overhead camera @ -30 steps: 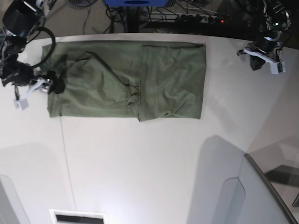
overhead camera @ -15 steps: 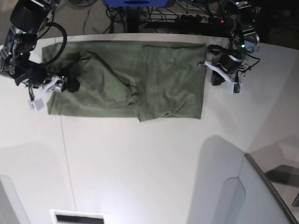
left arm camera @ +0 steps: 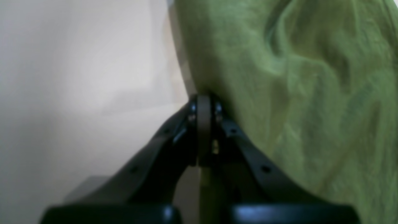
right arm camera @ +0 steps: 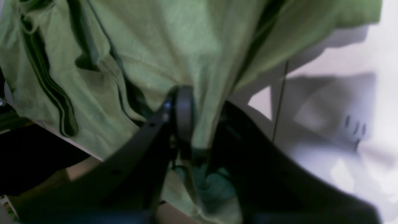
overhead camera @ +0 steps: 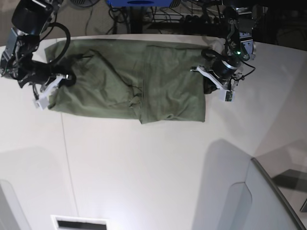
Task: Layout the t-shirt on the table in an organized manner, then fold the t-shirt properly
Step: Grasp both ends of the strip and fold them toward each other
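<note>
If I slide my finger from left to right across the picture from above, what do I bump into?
Right gripper pinching the shirt's left edge → green t-shirt → left gripper at the shirt's right edge → bare white table.

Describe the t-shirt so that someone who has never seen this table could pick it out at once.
On the far half of the white table, between the two arms, lies a long olive-green t-shirt folded into a wrinkled band. The right gripper pinches one short end and the left gripper is shut at the other. It is the only cloth there.
</note>
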